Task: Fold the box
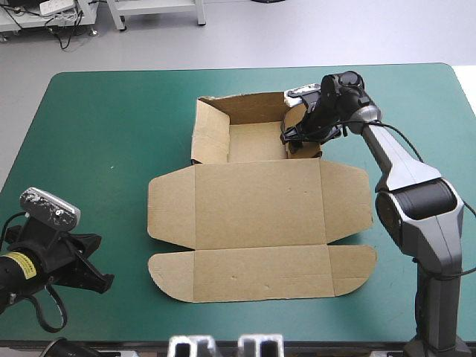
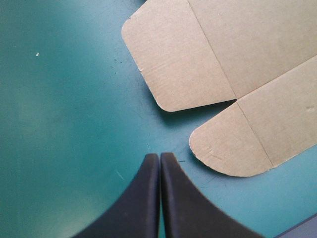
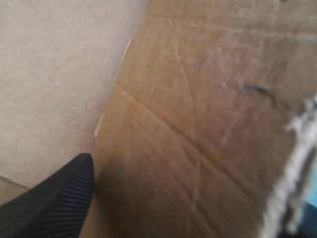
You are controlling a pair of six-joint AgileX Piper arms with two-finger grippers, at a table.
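From above: a brown box (image 1: pixel 260 208) of cut corrugated board lies at the middle of the teal-green bench (image 1: pixel 111 111), half made. Its far part is already a tray (image 1: pixel 256 141), with the left, back and right walls raised. The lid (image 1: pixel 260 279) and its rounded side flaps are flat toward the near edge. The right hand (image 1: pixel 301 141), black-finned, is at the tray's right wall, apparently astride it. The left hand (image 1: pixel 104 282) waits near the bench's near left corner, well apart from the board.

Along the left wrist: the left hand (image 2: pixel 159 157) is clenched on nothing, its two fins meeting in one point over the bare bench (image 2: pixel 59 99). Two rounded flaps of the box (image 2: pixel 223 49) lie flat just ahead of it.

Along the right wrist: one ribbed black finger (image 3: pixel 59 203) stands off to the side against the pale tray floor (image 3: pixel 49 74), with the creased right wall (image 3: pixel 198 124) beside it. The other finger is hidden behind that wall. The right hand looks spread rather than clamped on the board.

Judged from this, the walls are up and the right one is about to be gripped. The lid and its flaps are yet to be worked.
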